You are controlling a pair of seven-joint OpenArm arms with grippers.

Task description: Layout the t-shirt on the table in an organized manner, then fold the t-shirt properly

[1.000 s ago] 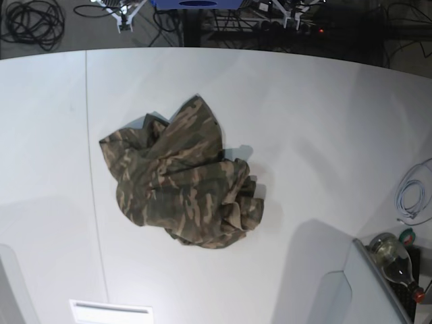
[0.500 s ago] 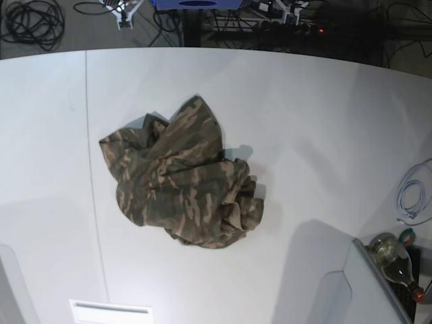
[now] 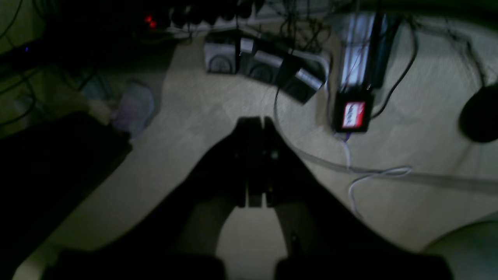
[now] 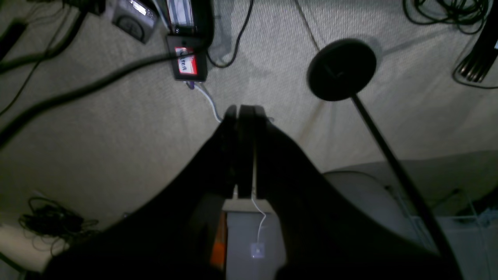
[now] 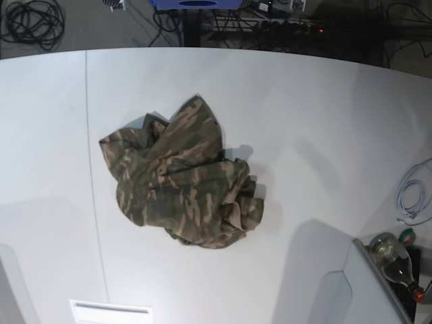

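camouflage t-shirt (image 5: 182,185) crumpled on white table (image 5: 324,121); both arms' fingers closed, empty; red-white label (image 4: 186,65) unreadable.

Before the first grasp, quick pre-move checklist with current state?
1. t-shirt on the table, well inside the edge: ok.
2. T-shirt laid flat: not ok, crumpled in a heap.
3. Collar or sleeves identifiable for a grasp point: cannot tell.
4. left gripper ready to grasp: not ok, shut, empty, facing the floor.
5. right gripper ready to grasp: not ok, shut, empty, facing the floor.
6. white cable apart from the shirt: ok.
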